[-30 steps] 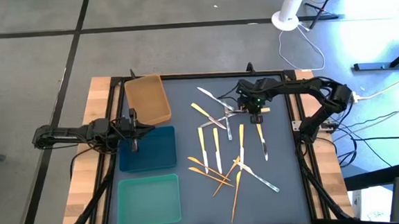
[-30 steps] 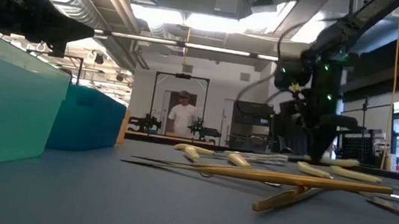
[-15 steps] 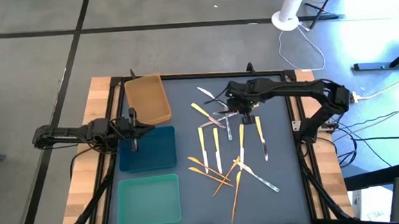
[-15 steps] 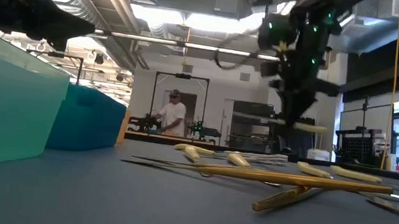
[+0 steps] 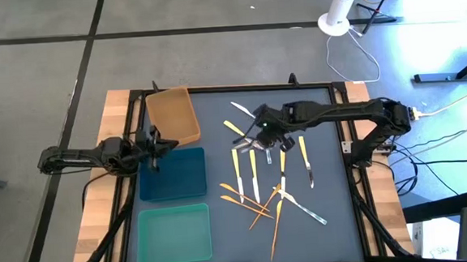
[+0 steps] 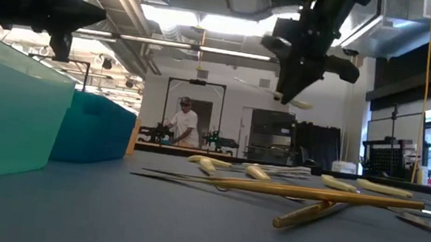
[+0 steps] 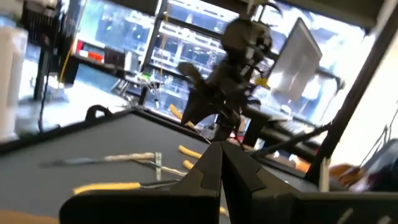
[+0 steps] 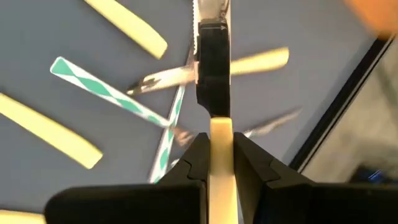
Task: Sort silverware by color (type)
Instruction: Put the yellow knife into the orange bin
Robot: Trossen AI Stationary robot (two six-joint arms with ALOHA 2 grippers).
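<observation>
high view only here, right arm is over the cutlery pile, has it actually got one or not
Observer: Yes. The right wrist view shows the right gripper with its fingers shut on a yellow-handled knife.
Operator: is it off the table
Observer: Yes. In the low view it hangs in the air, clear above the table.
Operator: left arm holding anything
Observer: No. The left wrist view shows the left gripper shut with nothing between its fingers.
</observation>
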